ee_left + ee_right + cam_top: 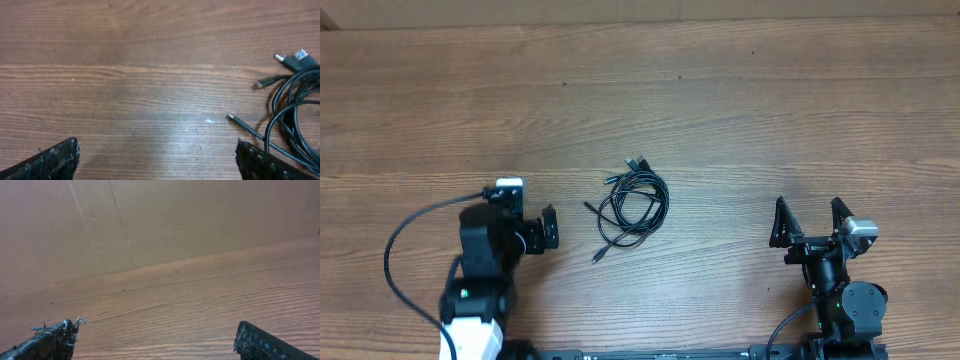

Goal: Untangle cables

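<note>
The cables [633, 205] lie as a small tangled coil of thin black cords at the table's middle, with plug ends sticking out at the top and the lower left. My left gripper [520, 212] is open and empty just left of the coil. In the left wrist view its jaws [157, 150] are spread over bare wood, and the cables [295, 107] lie beside the right finger. My right gripper [810, 212] is open and empty, well to the right of the coil. In the right wrist view its jaws [157, 330] frame only bare table.
The wooden table [740, 100] stretches far behind the coil. A thick black arm wire [395, 250] loops at the left base. A brown wall [175, 215] rises behind the table in the right wrist view.
</note>
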### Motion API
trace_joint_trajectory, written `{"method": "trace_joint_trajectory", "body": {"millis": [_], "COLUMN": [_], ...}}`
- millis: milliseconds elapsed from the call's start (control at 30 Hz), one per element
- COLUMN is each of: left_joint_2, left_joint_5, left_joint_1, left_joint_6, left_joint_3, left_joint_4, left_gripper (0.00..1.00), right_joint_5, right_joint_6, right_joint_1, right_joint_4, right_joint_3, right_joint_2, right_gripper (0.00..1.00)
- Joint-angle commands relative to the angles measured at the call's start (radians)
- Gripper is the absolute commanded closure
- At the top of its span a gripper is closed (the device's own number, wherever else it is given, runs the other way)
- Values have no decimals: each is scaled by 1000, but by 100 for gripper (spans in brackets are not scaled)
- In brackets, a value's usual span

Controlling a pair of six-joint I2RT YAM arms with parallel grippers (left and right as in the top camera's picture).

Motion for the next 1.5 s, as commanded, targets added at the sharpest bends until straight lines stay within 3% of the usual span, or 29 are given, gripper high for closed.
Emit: {"method": "trace_joint_trajectory", "body": {"millis": [0,233,533,1000,1467], "left_joint_2": [82,202,212,212,216], "left_joint_5": [-3,-2,-3,50,57], "left_joint_1": [-10,-15,-27,-27,-27], "left_joint_6": [27,34,29,-8,-8], "left_joint_3": [93,209,272,666,716], "left_joint_4": [-51,-180,-278,-676,-720], "left_gripper": [0,0,1,1,0], "right_joint_5": [9,9,9,9,9], "right_joint_6": [-7,-7,-7,-7,-7], "right_joint_1": [-3,-3,-3,-3,-3], "right_joint_4": [6,6,6,6,6], "right_joint_3": [-10,-10,-10,-10,-10], "right_joint_2": [-5,-5,-5,-5,-5], "right_gripper": [0,0,0,0,0]}}
